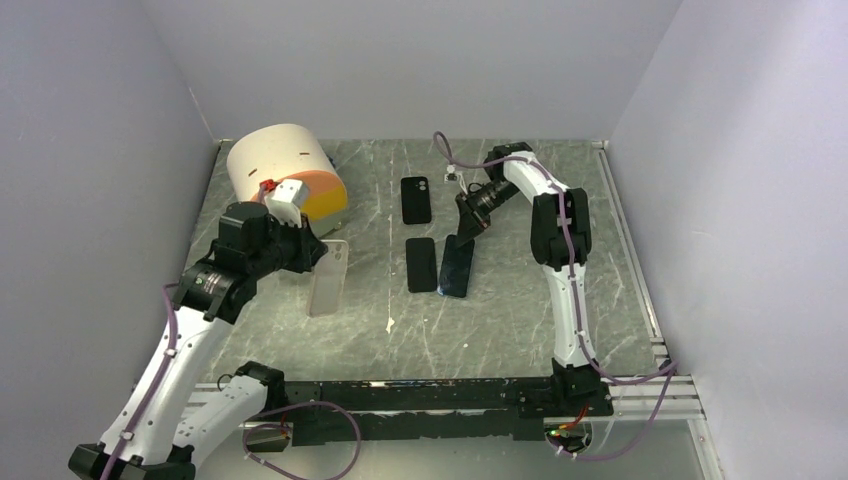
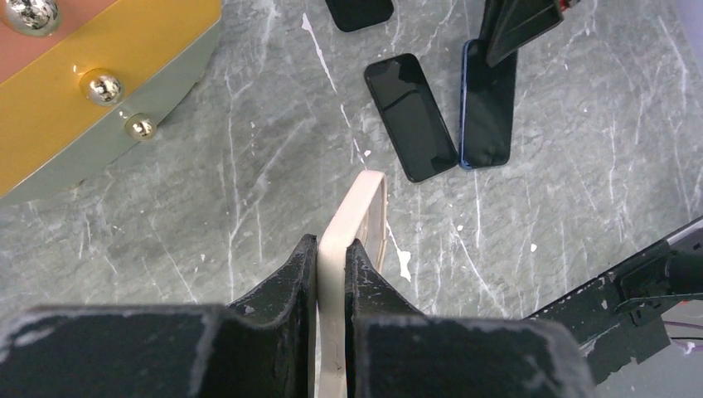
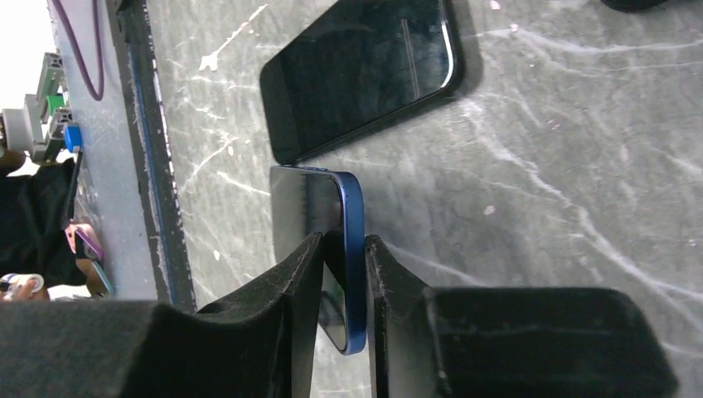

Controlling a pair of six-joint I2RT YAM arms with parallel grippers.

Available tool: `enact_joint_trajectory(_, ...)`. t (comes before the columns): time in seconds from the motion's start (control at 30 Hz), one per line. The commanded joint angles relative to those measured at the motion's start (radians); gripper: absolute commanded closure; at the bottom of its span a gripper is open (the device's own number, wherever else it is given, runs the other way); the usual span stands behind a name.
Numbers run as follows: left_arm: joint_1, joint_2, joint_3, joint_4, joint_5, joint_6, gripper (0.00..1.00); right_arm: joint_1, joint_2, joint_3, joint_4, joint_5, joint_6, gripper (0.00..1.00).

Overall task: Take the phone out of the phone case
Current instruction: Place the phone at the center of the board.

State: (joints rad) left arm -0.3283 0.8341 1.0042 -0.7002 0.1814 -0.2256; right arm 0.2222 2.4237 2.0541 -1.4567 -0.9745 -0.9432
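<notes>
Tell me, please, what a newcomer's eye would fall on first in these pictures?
Most likely that each arm pinches something on edge: the left gripper is shut on a cream phone case at the left of the table, the right gripper on a blue phone near the middle. Next come a black phone lying flat beside the blue one and the large cream-and-orange cylinder at the far left.

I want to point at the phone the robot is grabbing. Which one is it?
In the middle of the grey marble table two dark phones sit side by side. It is the right one, the blue phone, with the right gripper pinching its far end. Its blue rim sets it apart from the black phone beside it.
</notes>
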Motion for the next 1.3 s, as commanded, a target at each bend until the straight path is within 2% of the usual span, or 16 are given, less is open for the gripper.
enact_joint_trajectory(0.0, 0.031, -0.022, 0.002, 0.064, 0.087, 0.022, 0.97, -0.004, 0.025, 0.065, 0.017, 0.001, -0.002, 0.68)
enact_joint_trajectory(0.1, 0.041, -0.026, -0.004, 0.069, 0.097, 0.022, 0.98, -0.004, 0.013, 0.043, 0.109, 0.037, 0.087, 0.53)
enact_joint_trajectory(0.23, 0.052, -0.028, -0.007, 0.07, 0.11, 0.022, 0.97, -0.015, -0.054, -0.045, 0.279, 0.074, 0.221, 0.42)
enact_joint_trajectory(0.43, 0.066, -0.039, -0.011, 0.072, 0.119, 0.022, 0.98, -0.024, -0.253, -0.32, 0.657, 0.182, 0.47, 0.34)
enact_joint_trajectory(0.63, 0.075, -0.047, -0.014, 0.067, 0.127, 0.024, 0.97, -0.015, -0.567, -0.692, 1.017, 0.365, 0.705, 0.28)
enact_joint_trajectory(0.9, 0.081, -0.059, -0.016, 0.069, 0.134, 0.023, 0.97, 0.133, -0.851, -0.99, 1.096, 0.712, 0.727, 0.17)
enact_joint_trajectory(1.0, 0.083, -0.063, -0.017, 0.07, 0.13, 0.02, 0.97, 0.21, -0.895, -1.043, 1.081, 0.847, 0.739, 0.14)
enact_joint_trajectory(1.27, 0.088, -0.081, -0.021, 0.073, 0.115, 0.017, 0.97, 0.359, -0.892, -1.101, 1.026, 0.971, 0.709, 0.11)
